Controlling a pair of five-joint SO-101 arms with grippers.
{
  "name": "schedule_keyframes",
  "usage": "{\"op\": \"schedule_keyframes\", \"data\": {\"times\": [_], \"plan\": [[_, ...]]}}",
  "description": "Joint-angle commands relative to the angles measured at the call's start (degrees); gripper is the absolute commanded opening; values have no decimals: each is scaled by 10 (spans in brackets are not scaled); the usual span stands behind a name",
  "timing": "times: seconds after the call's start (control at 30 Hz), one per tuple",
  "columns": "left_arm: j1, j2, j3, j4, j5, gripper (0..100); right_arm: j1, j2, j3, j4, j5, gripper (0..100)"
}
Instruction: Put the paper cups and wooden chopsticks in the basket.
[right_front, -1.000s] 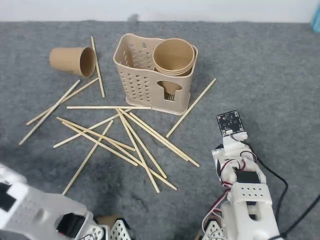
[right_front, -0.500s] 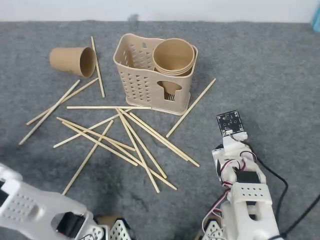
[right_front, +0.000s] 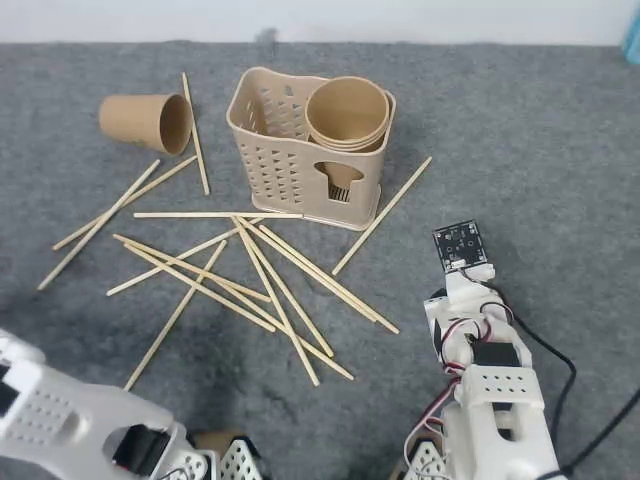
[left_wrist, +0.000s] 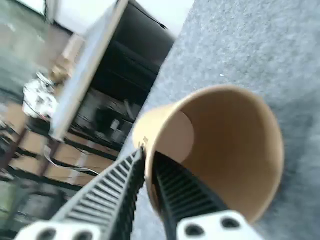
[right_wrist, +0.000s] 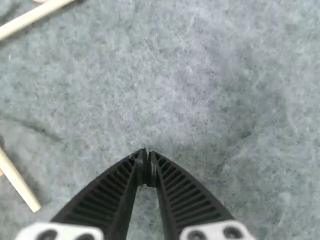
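Pinched thin on the wall of the held paper cup (left_wrist: 225, 150), one finger inside and one outside: left gripper (left_wrist: 148, 152). Cup tan, mouth round.

Pressed together on nothing: right gripper (right_wrist: 148, 161), low over grey mat (right_wrist: 200, 75).

High view: open mat at right. Basket (right_front: 285, 165) upper centre, nested cups (right_front: 347, 112) inside. Tipped cup (right_front: 145, 122) upper left. Wooden chopsticks (right_front: 245, 270) strewn left of centre.
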Motion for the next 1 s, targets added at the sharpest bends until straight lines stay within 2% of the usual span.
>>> {"op": "schedule_keyframes", "data": {"times": [0.0,0.13,0.27,0.33,0.4,0.53,0.77,0.97], "plan": [[4,-115,28,70,78,12,-2,-15,-5,-15,8,9],[15,-237,-3,335,127,12,-2,-15,-5,-15,8,9],[32,-311,-107,629,207,12,-2,-15,-5,-15,8,9],[48,-318,-159,738,261,12,-2,-15,-5,-15,8,9],[67,-318,-195,807,317,12,-2,-15,-5,-14,8,9],[104,-318,-211,859,433,12,-2,-15,-5,-14,8,9],[127,-319,-204,857,602,12,-2,-15,-5,-15,8,9],[125,-324,-200,845,667,11,-2,-15,-5,-15,8,9]]}}
